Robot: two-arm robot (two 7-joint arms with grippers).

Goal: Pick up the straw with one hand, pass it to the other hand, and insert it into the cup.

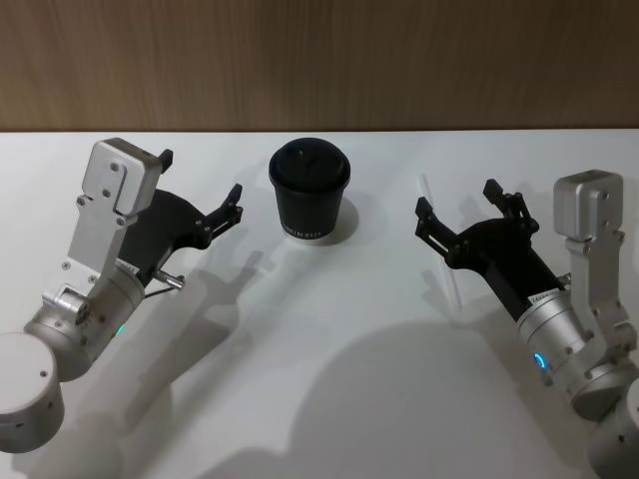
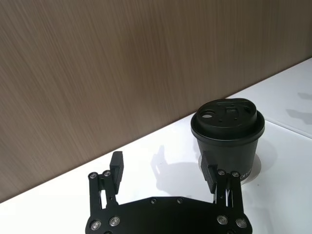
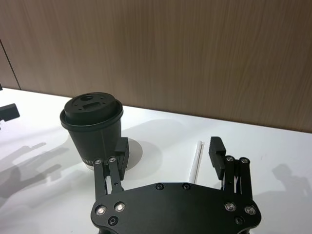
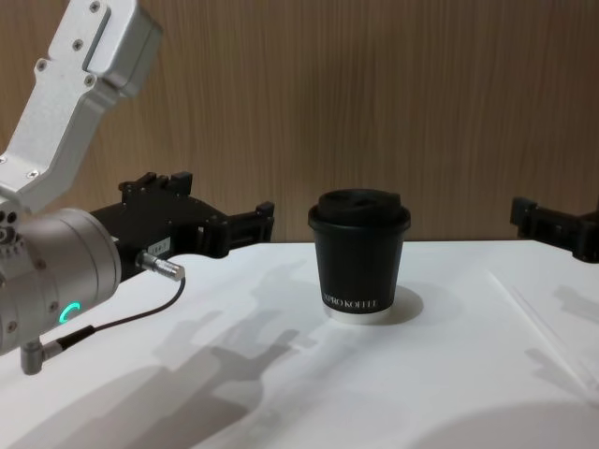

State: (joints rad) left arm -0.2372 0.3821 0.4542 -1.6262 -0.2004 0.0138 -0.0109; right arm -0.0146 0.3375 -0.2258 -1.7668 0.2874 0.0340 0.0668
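— What are your pincers doing?

— My right pincer (image 1: 456,198) hangs above the white table (image 1: 329,399). Its two black fingers are spread wide and hold nothing. My left pincer (image 1: 200,178) is spread the same way, also empty and also clear of the tabletop.

— And the straw?

— The thin, straight, white, slightly translucent plastic straw (image 3: 196,161) lies flat on the table beneath my right pincer. From that wrist I see it in the gap between the two fingers, touching neither. Its far end reaches just past the fingertips, toward the brown wood-grain wall (image 1: 319,60).

— Where is the cup from there?

— The small black paper cup (image 1: 308,195) with a black plastic lid and white lettering low on its side stands upright between my two pincers. It is near the inner fingertip of my left pincer without touching it. From my right pincer it sits off to the inner side, apart from the fingers and from the straw.
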